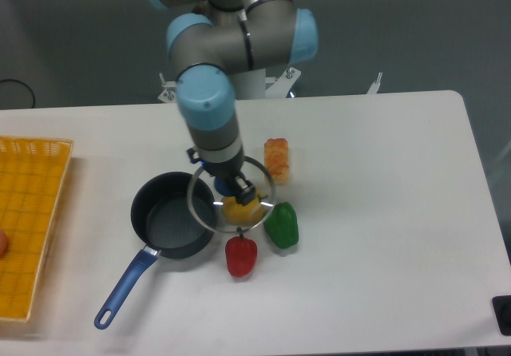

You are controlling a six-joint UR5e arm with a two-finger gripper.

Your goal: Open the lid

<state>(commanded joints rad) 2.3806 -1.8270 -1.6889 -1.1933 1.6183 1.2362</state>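
Camera: arm reaching down, claw [240,188] clamped on lid [231,204] knob, above yellow pepper [239,210].

A robotics lab: UR5e arm [231,49] bolted behind white table [383,212].

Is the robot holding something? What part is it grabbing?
Yes. The end effector holds the glass lid by the knob at its centre, lifted clear of the saucepan.

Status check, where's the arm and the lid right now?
Tool shut on round clear glass lid, lifted clear of dark blue saucepan. Lid above yellow pepper; red and green peppers close by.
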